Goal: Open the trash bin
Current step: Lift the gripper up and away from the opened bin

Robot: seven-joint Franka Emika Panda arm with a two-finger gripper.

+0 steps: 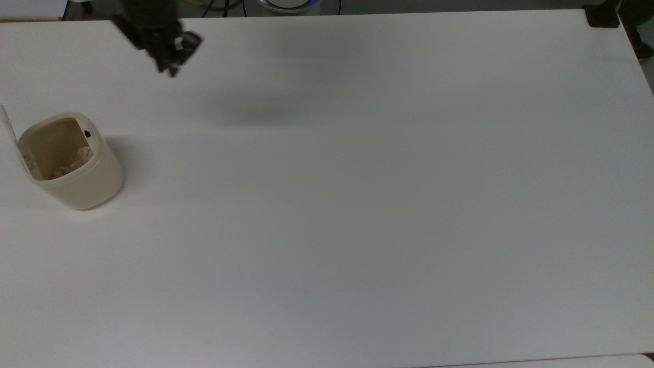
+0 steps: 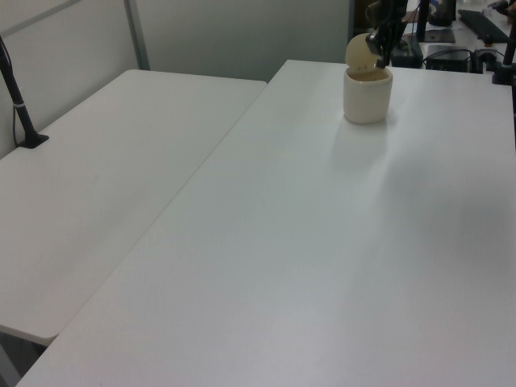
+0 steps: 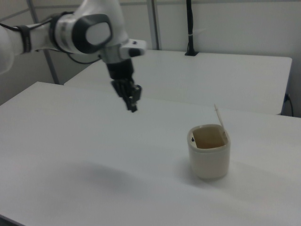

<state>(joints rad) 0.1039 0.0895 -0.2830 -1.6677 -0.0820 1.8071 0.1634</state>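
We see the small cream-beige rounded-square plastic trash bin [image 1: 76, 168] near the top view's left edge of the smooth white table [image 1: 357, 204], thin flat lid [image 3: 218, 116] standing upright, crumpled scraps inside, black button [image 1: 87, 134] at the rim. The black two-finger gripper [image 3: 132, 106] hangs well apart from it, fingers look together, holding nothing. The table toward the top view's right is wide bare room.

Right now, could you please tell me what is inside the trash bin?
With the lid up, the trash bin shows pale crumpled scraps at the bottom. Its near wall hides the rest of the floor.
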